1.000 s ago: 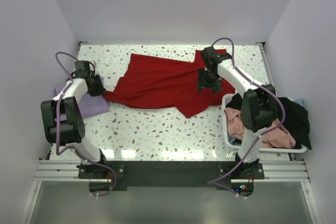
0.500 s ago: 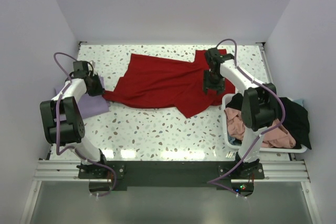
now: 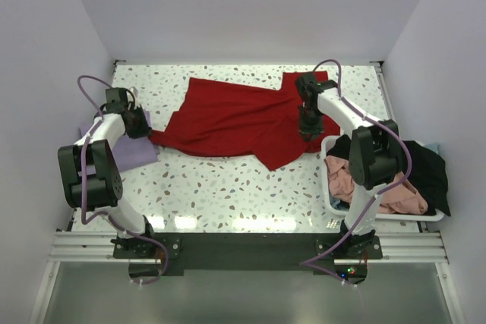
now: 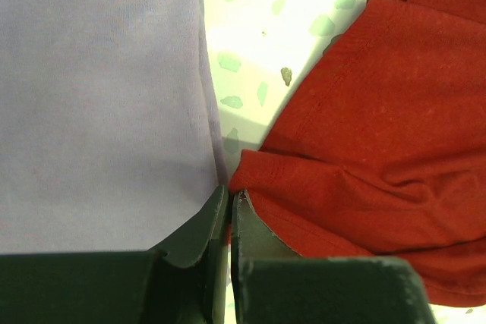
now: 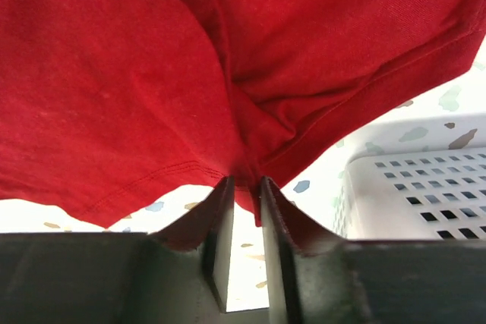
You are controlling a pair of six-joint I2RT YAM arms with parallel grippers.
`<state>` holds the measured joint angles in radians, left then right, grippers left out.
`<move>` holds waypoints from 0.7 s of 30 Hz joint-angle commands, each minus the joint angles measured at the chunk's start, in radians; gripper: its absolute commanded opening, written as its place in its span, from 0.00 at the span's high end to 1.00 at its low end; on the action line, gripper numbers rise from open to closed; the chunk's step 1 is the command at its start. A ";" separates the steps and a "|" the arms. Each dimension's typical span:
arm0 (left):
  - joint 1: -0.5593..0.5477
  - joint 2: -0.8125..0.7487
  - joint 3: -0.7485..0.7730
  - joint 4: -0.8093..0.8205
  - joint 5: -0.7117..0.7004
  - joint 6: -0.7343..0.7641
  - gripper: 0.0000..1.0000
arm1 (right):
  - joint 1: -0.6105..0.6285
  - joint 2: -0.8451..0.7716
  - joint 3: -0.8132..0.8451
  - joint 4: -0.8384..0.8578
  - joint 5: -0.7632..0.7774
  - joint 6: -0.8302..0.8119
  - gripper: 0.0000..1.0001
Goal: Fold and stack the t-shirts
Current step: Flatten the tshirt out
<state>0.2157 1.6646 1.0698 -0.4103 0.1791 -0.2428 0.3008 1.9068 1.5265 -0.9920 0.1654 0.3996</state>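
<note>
A large red t-shirt (image 3: 235, 119) lies spread and rumpled across the middle of the speckled table. My left gripper (image 3: 141, 128) is shut on its left corner (image 4: 319, 187), right beside a folded pale lavender t-shirt (image 3: 125, 149) that fills the left of the left wrist view (image 4: 99, 96). My right gripper (image 3: 307, 128) is closing on a bunched fold of the red t-shirt's right edge (image 5: 243, 96), lifted off the table. Salmon-pink (image 3: 380, 187) and black (image 3: 425, 168) t-shirts lie in the basket.
A white plastic basket (image 3: 331, 195) stands at the right near edge, close beside my right gripper; its perforated wall shows in the right wrist view (image 5: 425, 195). The table's back wall runs just behind the red shirt.
My right gripper has moved slightly right and toward the near edge and is now closing on the red cloth. The left gripper has stayed in place on the shirt's left corner.
</note>
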 commanded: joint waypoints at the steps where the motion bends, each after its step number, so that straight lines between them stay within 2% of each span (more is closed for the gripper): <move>1: 0.010 0.000 0.019 0.045 0.016 0.010 1.00 | -0.002 -0.031 -0.005 -0.023 0.031 -0.001 0.79; 3: 0.010 -0.002 0.021 0.047 0.017 0.010 1.00 | -0.002 -0.031 0.000 -0.031 0.031 0.001 0.89; 6: 0.010 0.001 0.025 0.045 0.020 0.010 1.00 | -0.002 -0.034 0.015 -0.046 0.029 0.004 0.98; 15: 0.010 -0.011 0.013 0.039 0.023 0.016 1.00 | -0.003 -0.080 0.106 -0.134 0.008 0.005 0.96; 21: 0.010 -0.034 0.009 0.039 0.037 0.014 1.00 | -0.002 -0.086 0.074 -0.122 -0.001 -0.004 0.92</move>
<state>0.2157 1.6642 1.0698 -0.4080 0.1951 -0.2424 0.3008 1.8618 1.5917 -1.0908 0.1658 0.4015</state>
